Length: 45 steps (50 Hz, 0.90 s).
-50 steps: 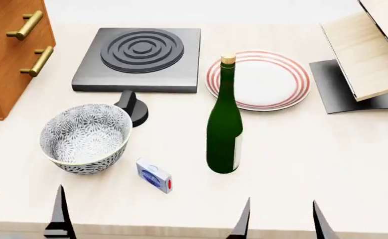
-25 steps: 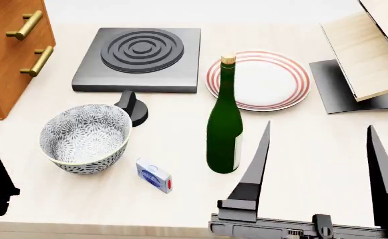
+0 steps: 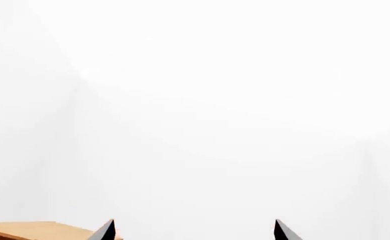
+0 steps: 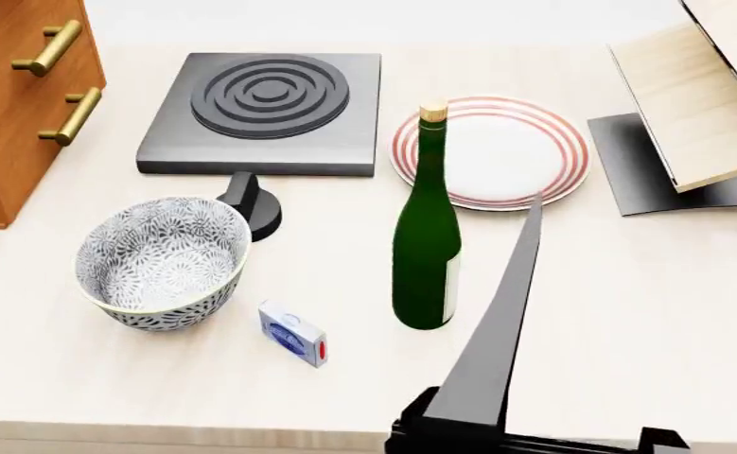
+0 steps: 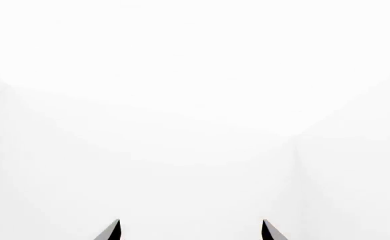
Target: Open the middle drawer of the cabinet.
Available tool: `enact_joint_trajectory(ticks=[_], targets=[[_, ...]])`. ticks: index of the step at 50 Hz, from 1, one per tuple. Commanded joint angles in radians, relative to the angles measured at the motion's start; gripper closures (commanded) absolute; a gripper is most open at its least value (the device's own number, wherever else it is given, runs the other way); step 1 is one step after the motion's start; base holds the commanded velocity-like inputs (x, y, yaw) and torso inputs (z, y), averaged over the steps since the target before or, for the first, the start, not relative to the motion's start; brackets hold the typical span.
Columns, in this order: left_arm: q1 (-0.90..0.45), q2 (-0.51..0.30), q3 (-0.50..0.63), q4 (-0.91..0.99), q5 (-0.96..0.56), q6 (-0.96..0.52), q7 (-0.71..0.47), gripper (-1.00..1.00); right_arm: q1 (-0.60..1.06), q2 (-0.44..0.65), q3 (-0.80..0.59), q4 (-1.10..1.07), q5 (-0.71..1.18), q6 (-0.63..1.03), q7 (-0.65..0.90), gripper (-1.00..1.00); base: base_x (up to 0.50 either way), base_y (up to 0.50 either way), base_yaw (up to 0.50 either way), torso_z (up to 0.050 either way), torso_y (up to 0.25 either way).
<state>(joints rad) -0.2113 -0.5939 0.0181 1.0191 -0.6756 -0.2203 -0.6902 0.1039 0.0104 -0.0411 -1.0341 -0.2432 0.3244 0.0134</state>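
The orange-brown wooden cabinet (image 4: 15, 113) stands at the table's far left, cut off by the frame's edge. Two brass bar handles show on its front, an upper one (image 4: 46, 47) and a lower one (image 4: 72, 115). I cannot tell which belongs to the middle drawer. My left gripper (image 3: 191, 231) is open and empty, out of the head view, facing a white wall with a strip of the cabinet's wood (image 3: 34, 231) beside one tip. My right gripper (image 5: 189, 231) is open and empty. One of its dark fingers (image 4: 500, 322) rises at the front, right of the bottle.
A grey stove plate (image 4: 267, 104), a patterned bowl (image 4: 160, 260), a green bottle (image 4: 428, 246), a red-rimmed plate (image 4: 507, 151) and a small blue-white box (image 4: 292, 333) are on the table. Pale slanted wood panels (image 4: 696, 104) stand at the back right.
My right gripper has risen from the front edge and now only one finger shows in the head view. The left arm has risen too and left the head view.
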Motion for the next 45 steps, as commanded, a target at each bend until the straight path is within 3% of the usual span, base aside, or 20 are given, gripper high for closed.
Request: enact_joint_trajectory(ticks=[1,27,45], targets=[[-0.007,-0.113,0.028,0.023,-0.054,0.079,-0.100,-1.00,-0.023,-0.010,-0.011,-0.013,-0.049,-0.065,-0.008,-1.00,0.00,0.00,0.00,0.000,0.000],[-0.011,-0.222,0.125,0.014,-0.017,0.192,-0.176,-1.00,-0.065,-0.010,-0.015,-0.013,-0.088,-0.179,-0.009,-1.00,0.01,0.00,0.00,0.000,0.000],[-0.020,-0.246,0.148,0.005,-0.006,0.217,-0.197,-1.00,-0.084,-0.010,-0.002,-0.013,-0.089,-0.247,-0.009,-1.00,0.49,0.00,0.00,0.000,0.000]])
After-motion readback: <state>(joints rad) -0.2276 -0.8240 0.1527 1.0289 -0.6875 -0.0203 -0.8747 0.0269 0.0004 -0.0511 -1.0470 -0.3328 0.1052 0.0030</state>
